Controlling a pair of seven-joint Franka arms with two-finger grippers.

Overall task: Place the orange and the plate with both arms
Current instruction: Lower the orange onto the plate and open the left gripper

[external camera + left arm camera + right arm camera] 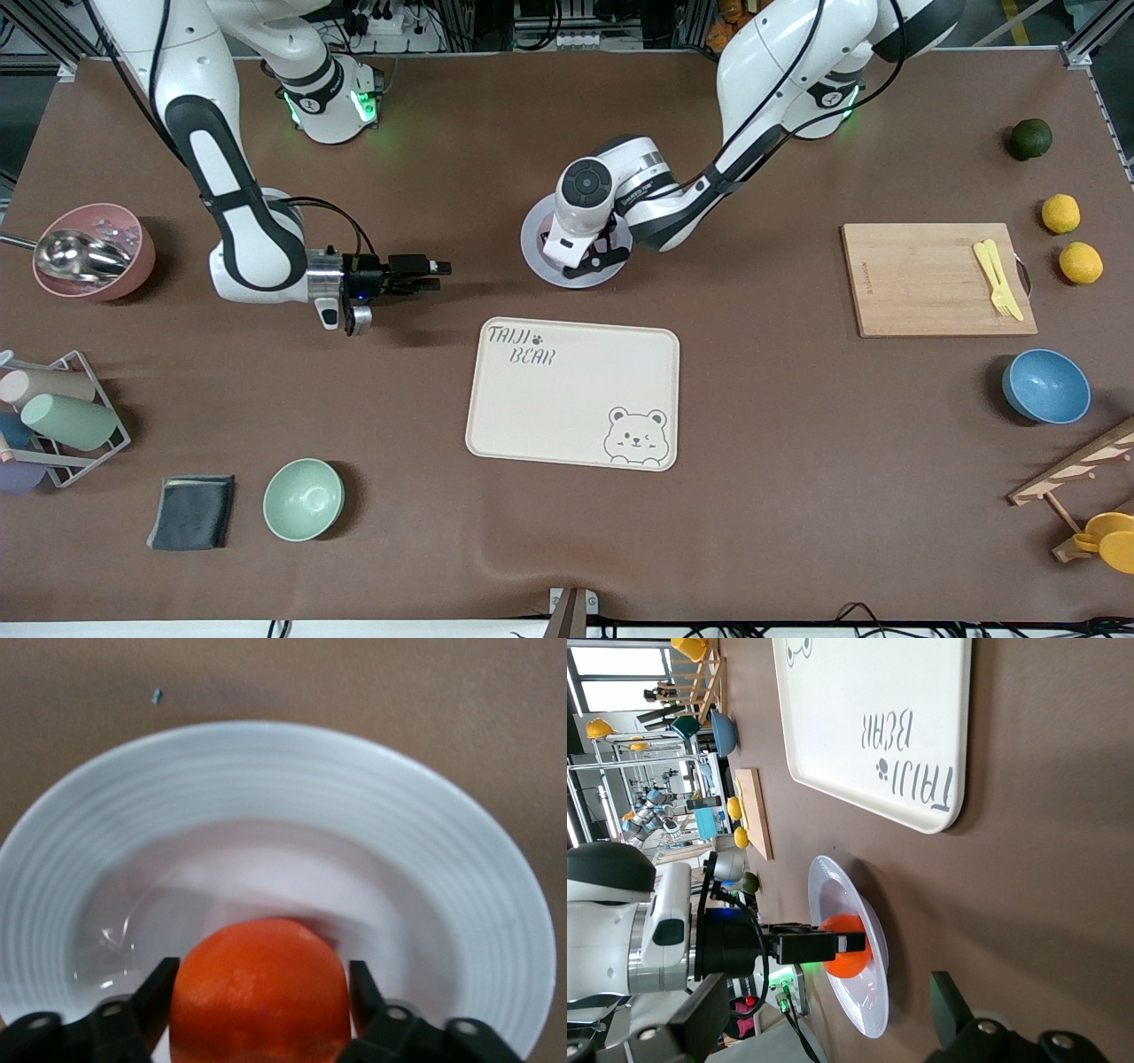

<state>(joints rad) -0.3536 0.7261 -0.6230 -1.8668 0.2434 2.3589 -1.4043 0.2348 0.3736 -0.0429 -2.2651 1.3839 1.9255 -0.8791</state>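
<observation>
One orange [259,992], one plate [266,815], one tray [573,392], two lemons [1060,213], three bowls [304,499], one board [937,279].

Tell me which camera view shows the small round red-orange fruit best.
The left wrist view: the small round red-orange fruit fills the foreground between the left tool's fingers, over the round pale lavender-white plate. The right wrist view shows it small and partly covered. In the front view the left arm hides it.

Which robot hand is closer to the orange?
Left. The left gripper has its fingers on either side of the orange in the plate; the right gripper hangs open beside the plate.
</observation>
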